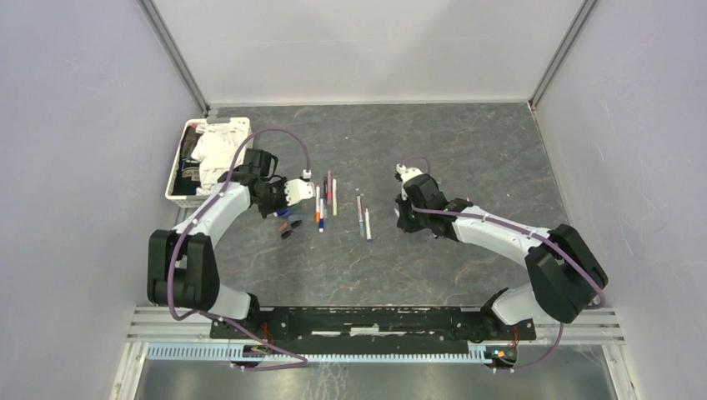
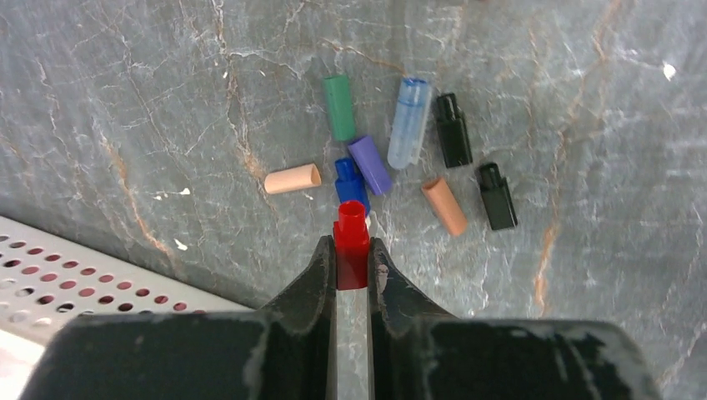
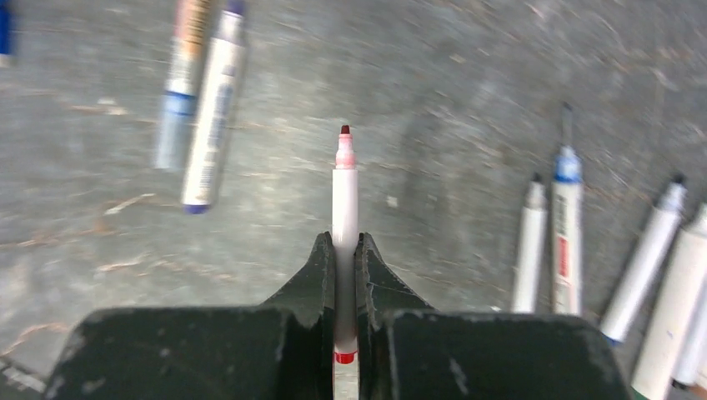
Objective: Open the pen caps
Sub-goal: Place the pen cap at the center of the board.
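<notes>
While the left gripper (image 2: pixel 352 254) is pinching the red cap (image 2: pixel 351 237) between its nearly closed fingers, the cap's long axis is running straight out along the line of the fingers. Its narrower end is pointing away from the wrist and toward the cluster of loose caps on the grey marbled tabletop (image 2: pixel 150 100). That cluster is lying directly ahead of the fingertips. The blue cap (image 2: pixel 351 182) is sitting just beyond the red one's nose, the purple cap (image 2: pixel 369 164) is leaning against it, and the green cap (image 2: pixel 339 107) is lying farther out. How high the red cap is hanging above the surface cannot be told. The right gripper (image 3: pixel 345 250), well apart from the cluster, is clamping the red pen (image 3: pixel 345 200) by its white barrel. The bare red tip is pointing forward, so this cap appears to be already off. The left arm is by far the nearer to the cluster, so the coming release is turning on a short forward carry: the red cap should be going down among the others. The right arm is facing a lay-down beside the bare-tipped pens (image 3: pixel 567 225) and then another grasp.
</notes>
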You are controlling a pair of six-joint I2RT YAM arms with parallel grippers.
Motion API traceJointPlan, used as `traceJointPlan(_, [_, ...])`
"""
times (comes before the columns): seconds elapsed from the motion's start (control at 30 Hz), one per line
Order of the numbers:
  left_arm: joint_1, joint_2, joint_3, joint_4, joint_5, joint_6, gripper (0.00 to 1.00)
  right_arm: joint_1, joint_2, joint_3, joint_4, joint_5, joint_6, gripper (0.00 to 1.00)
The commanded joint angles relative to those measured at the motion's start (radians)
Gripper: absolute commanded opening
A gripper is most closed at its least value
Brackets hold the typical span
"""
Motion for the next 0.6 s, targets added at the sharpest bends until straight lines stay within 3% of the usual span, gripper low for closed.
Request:
traceJointPlan(0.0, [0.003, 0.039, 0.002, 0.114, 0.023, -0.155, 0.15, -0.033, 0.010, -0.060, 0.063, 0.169, -0.004, 0.00])
traceJointPlan(0.3, [0.003, 0.056, -0.001, 0.120, 0.048, -0.189, 0.39, -0.043, 0.065, -0.104, 0.113, 0.279, -0.003, 0.00])
traceJointPlan(0.43, [0.004, 0.031, 0.019, 0.085, 0.082, -0.201, 0.50, -0.042, 0.089, -0.114, 0.111, 0.311, -0.001, 0.06])
traceJointPlan(0.57, [0.006, -0.003, 0.051, 0.037, 0.120, -0.213, 0.52, -0.042, 0.093, -0.125, 0.103, 0.356, -0.008, 0.12])
